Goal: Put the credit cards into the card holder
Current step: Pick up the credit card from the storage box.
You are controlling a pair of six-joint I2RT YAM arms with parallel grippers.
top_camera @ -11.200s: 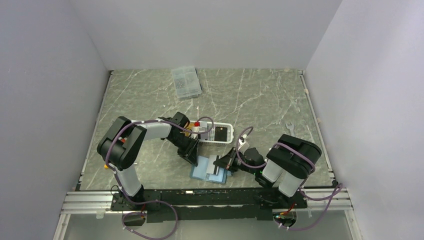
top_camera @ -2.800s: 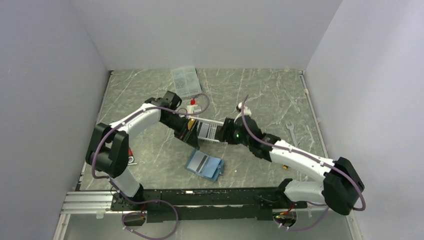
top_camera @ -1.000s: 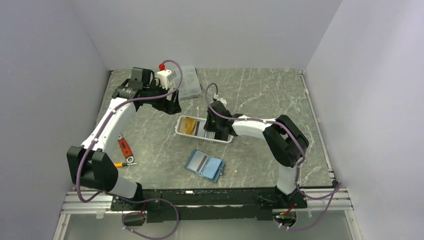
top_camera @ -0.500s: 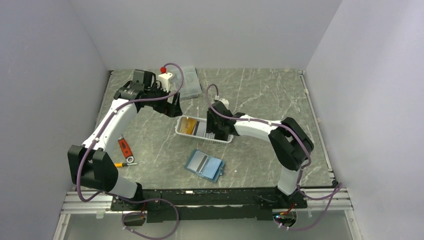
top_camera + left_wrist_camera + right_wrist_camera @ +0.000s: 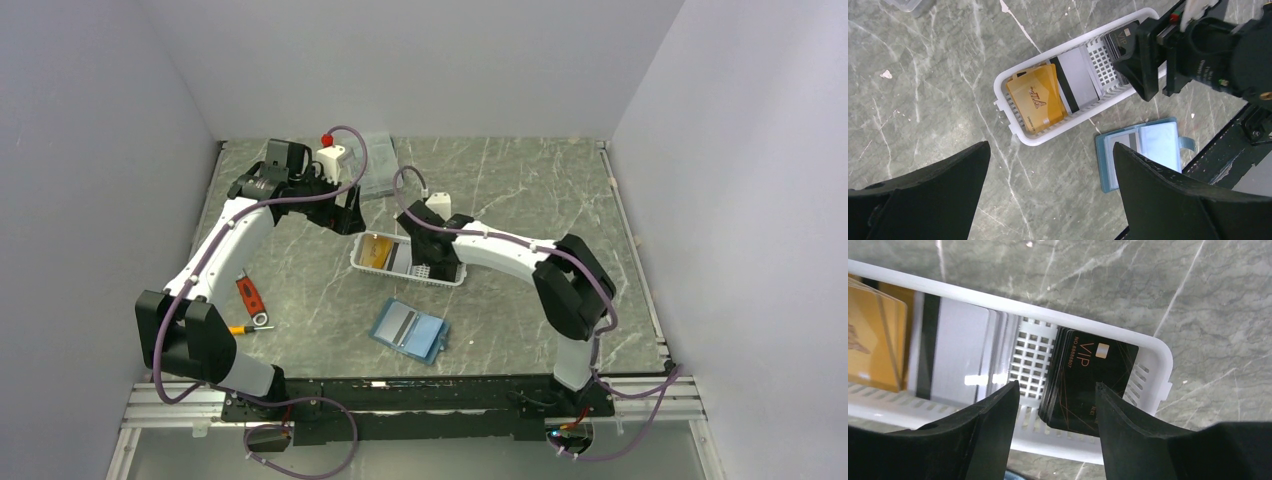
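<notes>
The white basket point(image 5: 357, 262) holds the credit cards: a yellow-gold one point(image 5: 1037, 97), a pale grey one with a black stripe point(image 5: 1075, 75) and a black stack point(image 5: 1088, 375) at the right end. My right gripper point(image 5: 1057, 387) is open just above the black stack, a finger on each side, nothing held. My left gripper point(image 5: 1050, 150) hangs wide open and empty, high above the table left of the basket. The teal card holder point(image 5: 410, 330) lies open in front of the basket, with a striped card point(image 5: 1125, 145) in its left page.
A clear compartment box point(image 5: 375, 172) sits at the back behind the left gripper point(image 5: 345, 210). A red-handled tool point(image 5: 248, 296) and a small yellow-handled one point(image 5: 240, 328) lie at the left. The right arm point(image 5: 500, 245) stretches across the basket's right side.
My right gripper has opened over the basket's right end and its wrist has shifted well back. The left arm has risen and moved well back.
</notes>
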